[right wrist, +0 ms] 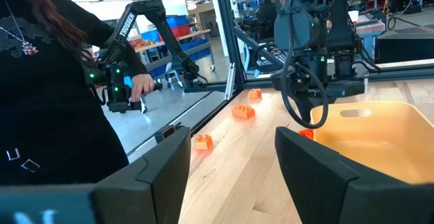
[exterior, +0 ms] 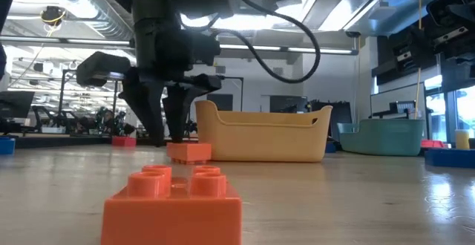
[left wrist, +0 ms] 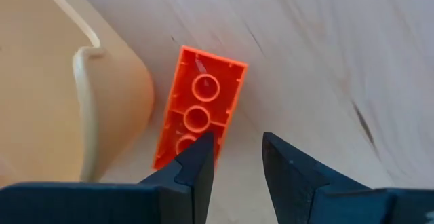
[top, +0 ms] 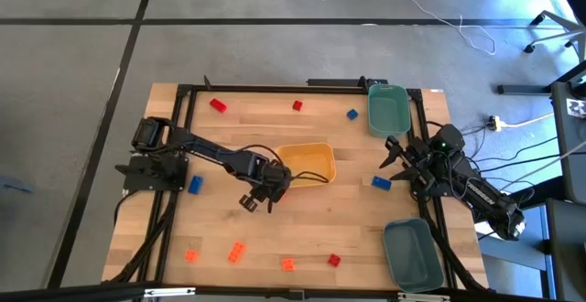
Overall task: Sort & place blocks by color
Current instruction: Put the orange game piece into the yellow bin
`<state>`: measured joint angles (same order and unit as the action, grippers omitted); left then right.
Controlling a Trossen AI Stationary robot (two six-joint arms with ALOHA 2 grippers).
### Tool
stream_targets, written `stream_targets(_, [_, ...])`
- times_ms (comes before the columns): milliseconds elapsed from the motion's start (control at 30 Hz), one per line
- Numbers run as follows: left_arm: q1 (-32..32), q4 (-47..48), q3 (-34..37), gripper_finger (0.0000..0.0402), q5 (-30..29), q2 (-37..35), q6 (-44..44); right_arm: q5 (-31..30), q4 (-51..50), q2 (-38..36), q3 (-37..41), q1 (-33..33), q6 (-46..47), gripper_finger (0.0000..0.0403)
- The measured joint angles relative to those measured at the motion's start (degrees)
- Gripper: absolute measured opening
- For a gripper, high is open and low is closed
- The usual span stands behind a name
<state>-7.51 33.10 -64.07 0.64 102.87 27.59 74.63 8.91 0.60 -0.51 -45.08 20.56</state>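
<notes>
My left gripper [top: 259, 199] [left wrist: 237, 159] points down at the table just beside the near left corner of the yellow-orange tray [top: 309, 160]. It is open with a narrow gap, and bare wood shows between the fingers. An orange block [left wrist: 201, 105] [exterior: 188, 152] lies flat on the table against the tray's wall, mostly outside that gap. My right gripper [top: 392, 156] [right wrist: 234, 159] waits open at the table's right side. Other blocks lie flat on the table: red ones [top: 218, 105] far, blue ones [top: 194, 185], orange ones [top: 237, 252] near. My left gripper comes from above, pointing down. One fingertip [left wrist: 196, 157] stands over the near end of the orange block [left wrist: 184, 142], and the other is over bare wood. I cannot tell whether that fingertip touches the block. The block lies flat on the table, along the fingers.
One teal bin [top: 387, 108] stands at the far right, another [top: 412, 252] at the near right. A blue block [top: 381, 183] lies by the right gripper. A large orange block [exterior: 174, 197] sits close to the low camera. A person [right wrist: 47, 81] stands beyond the table's near side.
</notes>
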Motion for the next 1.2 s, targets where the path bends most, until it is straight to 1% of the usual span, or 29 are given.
stream_targets(233, [0.13,-1.39,0.26,0.0117,-1.31,0.0,0.04,0.0,0.0,0.02,0.0,0.0,0.0,0.0218])
stream_targets(400, [0.67,-1.4,0.26,0.0117,0.48,0.0,0.36,0.0,0.0,0.02,0.0,0.0,0.0,0.0218])
stream_targets(633, [1.16,-1.39,0.26,0.0117,0.61,0.02,1.53,0.0,0.0,0.01,0.0,0.0,0.0,0.0218])
stream_targets(800, [1.15,-1.22,0.28,0.0117,0.68,1.31,1.52,-0.01,0.0,0.02,0.0,0.0,-0.01,0.0218])
stream_targets(867, [1.13,-2.53,0.19,0.0117,0.63,2.63,1.51,0.0,0.0,0.02,0.0,0.0,-0.01,0.0218])
stream_targets(1100, [1.14,-4.01,0.21,0.0117,0.59,2.62,1.17,-0.02,-0.03,0.0,0.0,0.0,0.12,0.0218])
stream_targets(1200, [1.11,-4.05,0.23,0.0109,0.57,2.62,1.18,-0.02,-0.04,0.0,0.0,0.0,0.07,0.0218])
